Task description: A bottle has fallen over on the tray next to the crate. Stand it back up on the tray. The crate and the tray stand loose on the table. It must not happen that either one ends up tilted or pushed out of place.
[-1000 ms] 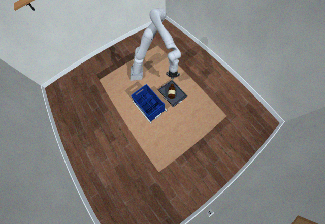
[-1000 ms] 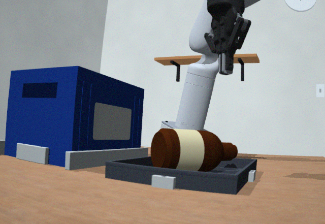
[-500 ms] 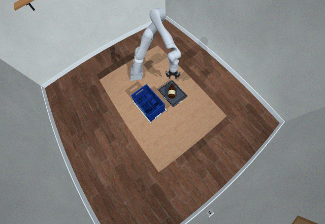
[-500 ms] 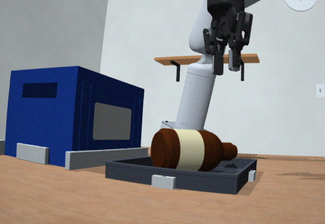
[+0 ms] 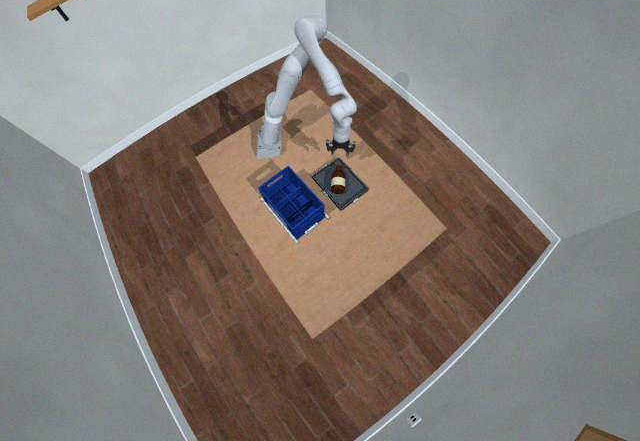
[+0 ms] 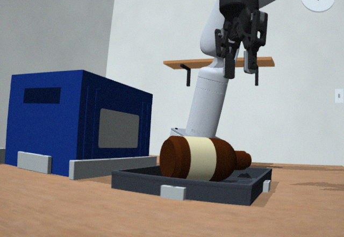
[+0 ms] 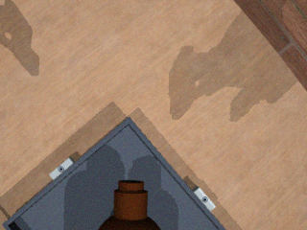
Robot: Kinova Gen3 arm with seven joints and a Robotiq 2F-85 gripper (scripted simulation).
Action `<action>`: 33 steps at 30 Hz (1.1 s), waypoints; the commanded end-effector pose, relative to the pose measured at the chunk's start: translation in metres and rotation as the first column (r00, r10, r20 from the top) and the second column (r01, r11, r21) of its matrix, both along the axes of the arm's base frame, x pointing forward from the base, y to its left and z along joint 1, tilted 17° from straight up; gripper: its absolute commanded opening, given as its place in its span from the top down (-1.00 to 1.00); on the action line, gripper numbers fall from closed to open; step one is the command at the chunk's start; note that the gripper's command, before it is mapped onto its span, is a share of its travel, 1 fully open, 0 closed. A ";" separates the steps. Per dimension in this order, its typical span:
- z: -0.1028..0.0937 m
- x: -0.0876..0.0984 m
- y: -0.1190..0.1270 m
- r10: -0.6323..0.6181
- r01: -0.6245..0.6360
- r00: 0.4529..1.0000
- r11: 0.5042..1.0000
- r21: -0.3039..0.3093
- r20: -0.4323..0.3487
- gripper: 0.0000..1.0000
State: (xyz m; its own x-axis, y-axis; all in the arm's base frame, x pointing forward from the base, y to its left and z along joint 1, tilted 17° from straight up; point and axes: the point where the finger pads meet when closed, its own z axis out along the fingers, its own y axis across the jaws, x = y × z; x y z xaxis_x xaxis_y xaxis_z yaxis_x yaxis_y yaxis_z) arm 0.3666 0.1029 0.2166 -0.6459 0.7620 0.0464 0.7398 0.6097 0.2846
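A brown bottle [image 5: 338,180] [image 6: 200,158] [image 7: 129,206] with a cream label lies on its side in the dark grey tray [image 5: 355,197] [image 6: 194,189] [image 7: 86,172]. Its neck points toward the arm's side of the tray. My gripper [image 5: 340,150] [image 6: 240,70] is open and empty. It hangs well above the tray, over the neck end of the bottle. In the wrist view only the bottle's neck and shoulder show at the bottom edge; the fingers are out of view.
A blue crate [image 5: 292,202] [image 6: 69,117] with compartments stands close beside the tray on the table [image 5: 361,260] [image 6: 83,215]. The arm's base [image 5: 268,141] stands behind the crate. A wall shelf [image 6: 194,62] is in the background.
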 end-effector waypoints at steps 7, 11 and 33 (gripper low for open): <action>0.000 0.000 0.000 0.000 0.000 1.000 1.000 0.001 0.001 -0.27; -0.002 0.001 0.000 0.000 0.000 1.000 1.000 0.001 0.001 -0.27; -0.047 0.010 0.011 0.000 0.000 1.000 1.000 0.001 0.001 -0.27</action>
State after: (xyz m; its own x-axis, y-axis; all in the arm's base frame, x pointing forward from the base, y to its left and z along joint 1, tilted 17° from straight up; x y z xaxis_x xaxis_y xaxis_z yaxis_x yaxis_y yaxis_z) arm 0.3766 0.1177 0.1799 -0.6535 0.7555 0.0467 0.7301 0.6128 0.3022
